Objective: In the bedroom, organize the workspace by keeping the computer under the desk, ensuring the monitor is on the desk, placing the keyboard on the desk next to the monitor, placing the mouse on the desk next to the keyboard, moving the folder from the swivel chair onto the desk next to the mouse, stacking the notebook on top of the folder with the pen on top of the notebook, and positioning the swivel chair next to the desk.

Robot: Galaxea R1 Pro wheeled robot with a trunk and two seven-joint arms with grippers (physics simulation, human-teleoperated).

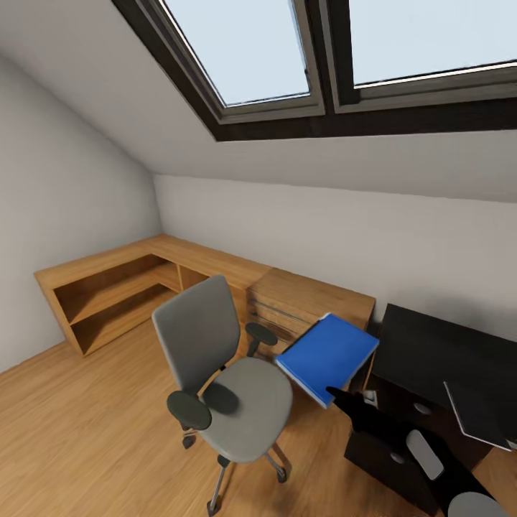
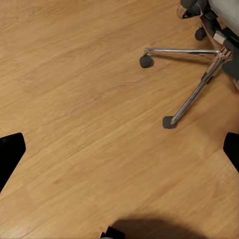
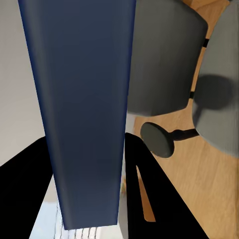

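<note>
Beside the desk (image 1: 431, 345), head view: right gripper (image 1: 343, 397) clamps the folder (image 1: 327, 355) aloft, between desk and swivel chair (image 1: 230, 388); left wrist view: left gripper's fingers (image 2: 10, 154) spread wide above wood floor (image 2: 74, 99) near the chair's base; right wrist view: folder pinched between fingers (image 3: 149, 194)

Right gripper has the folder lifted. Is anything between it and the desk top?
Nothing visible does. The right gripper holds the blue folder in the air between the swivel chair and the desk. The black top beside it looks bare, with a dark flat item farther along.
</note>
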